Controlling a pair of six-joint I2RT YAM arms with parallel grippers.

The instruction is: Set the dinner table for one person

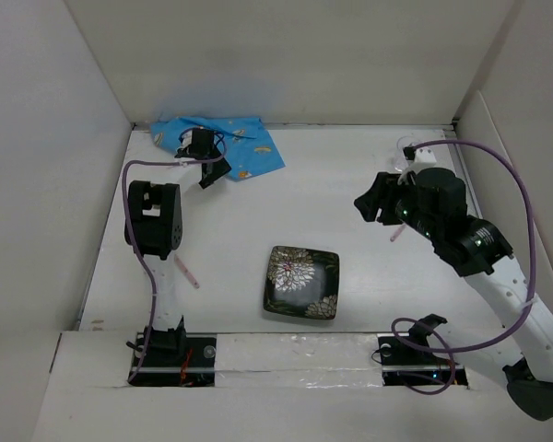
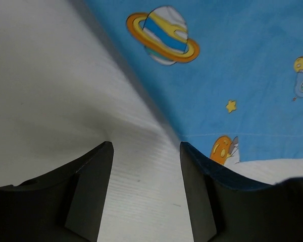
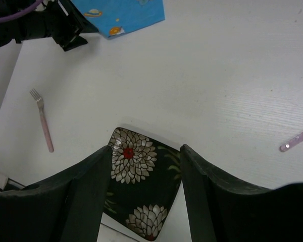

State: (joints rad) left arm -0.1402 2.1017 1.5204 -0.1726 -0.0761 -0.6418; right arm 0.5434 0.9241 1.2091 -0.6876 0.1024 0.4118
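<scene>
The dinner table [image 1: 350,193] is the white walled surface. A blue cartoon-printed placemat [image 1: 249,147] lies crumpled at its back left. My left gripper [image 1: 212,171] is open and empty at the mat's front edge. In the left wrist view the gripper [image 2: 146,191] has bare table between its fingers and the mat [image 2: 232,65] on the right. A black square plate with white flowers [image 1: 302,283] sits front centre. My right gripper [image 1: 373,204] is open and empty, held high at the right. In the right wrist view the gripper [image 3: 146,191] frames the plate [image 3: 141,176].
A pink-handled fork [image 3: 43,121] lies left of the plate, partly behind the left arm in the top view [image 1: 186,272]. Another pink utensil [image 1: 398,230] lies under the right arm; only its handle [image 3: 297,140] shows in the right wrist view. A clear object [image 1: 407,147] stands back right.
</scene>
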